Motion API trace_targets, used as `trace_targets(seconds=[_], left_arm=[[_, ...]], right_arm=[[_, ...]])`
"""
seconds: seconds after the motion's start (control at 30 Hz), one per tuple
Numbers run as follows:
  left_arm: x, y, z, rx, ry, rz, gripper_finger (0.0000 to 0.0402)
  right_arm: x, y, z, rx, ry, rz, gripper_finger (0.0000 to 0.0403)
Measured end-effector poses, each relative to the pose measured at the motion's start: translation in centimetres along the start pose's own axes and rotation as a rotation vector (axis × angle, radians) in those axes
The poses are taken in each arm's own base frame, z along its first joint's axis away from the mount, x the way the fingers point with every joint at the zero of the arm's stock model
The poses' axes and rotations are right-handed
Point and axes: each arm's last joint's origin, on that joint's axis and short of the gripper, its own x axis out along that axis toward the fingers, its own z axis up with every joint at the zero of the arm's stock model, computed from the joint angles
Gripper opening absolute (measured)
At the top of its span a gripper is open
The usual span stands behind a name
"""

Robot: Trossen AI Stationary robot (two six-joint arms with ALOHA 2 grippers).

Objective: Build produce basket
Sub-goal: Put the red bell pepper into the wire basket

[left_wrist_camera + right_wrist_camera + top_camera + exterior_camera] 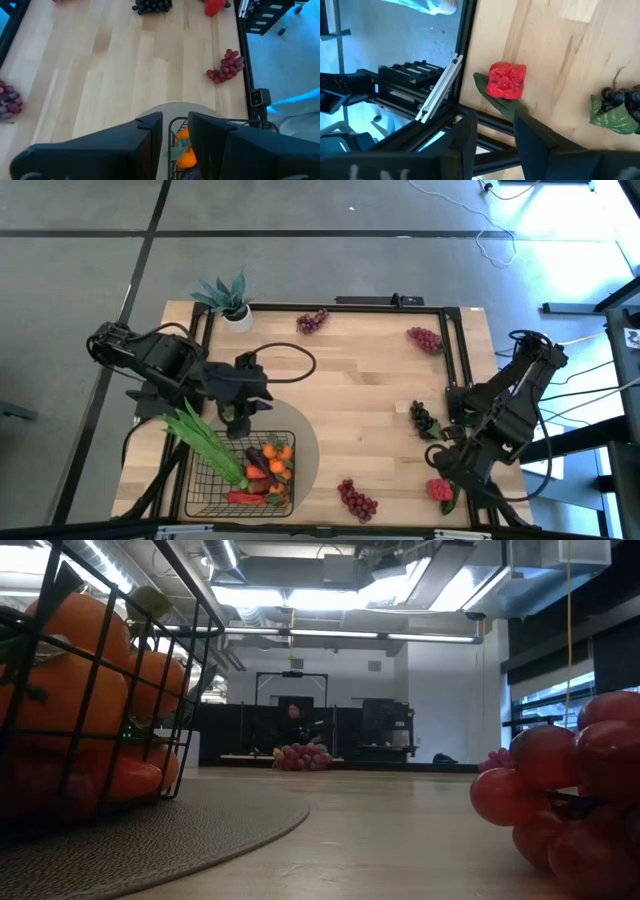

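Note:
The dark wire basket [215, 480] stands on a grey round mat [305, 442] at the table's near left. It holds long green onion stalks [205, 440], tangerines [277, 452], carrots and a red pepper [245, 497]. My left gripper [238, 420] hovers over the basket's far rim [176, 121], open by a narrow gap and empty [175, 132]. My right gripper [447, 470] hangs at the near right edge, open and empty [492, 125], just short of a red strawberry-like fruit with a green leaf [506, 81] that lies on the table [440, 490].
Loose on the table are purple grape bunches at the far middle [312, 321], far right [425, 338] and near middle [357, 500], and a dark bunch [422, 418] by the right arm. A potted teal plant [230, 300] stands at the far left corner. A person [293, 720] sits beyond the table.

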Motion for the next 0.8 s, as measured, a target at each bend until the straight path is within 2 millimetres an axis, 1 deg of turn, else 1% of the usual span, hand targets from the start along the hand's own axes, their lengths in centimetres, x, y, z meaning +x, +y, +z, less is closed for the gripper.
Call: trace_targets(seconds=[0.2,0.5,0.6,0.8], left_arm=[[0.0,-0.02,0.05,-0.002,-0.005,-0.002,0.0081],[0.26,-0.11,0.09,-0.002,-0.002,0.0,0.0082],[0.28,-0.12,0.1,-0.002,-0.002,0.0,0.0082],[0.28,-0.12,0.1,-0.002,-0.002,0.0,0.0082]], right_arm=[[0.01,0.21,0.25,-0.007,-0.025,0.02,0.0113],[0.02,0.3,0.37,0.04,-0.034,0.03,0.0113],[0.01,0.29,0.51,0.042,-0.069,0.009,0.0113],[0.04,0.13,0.72,0.17,-0.13,-0.045,0.0113]])
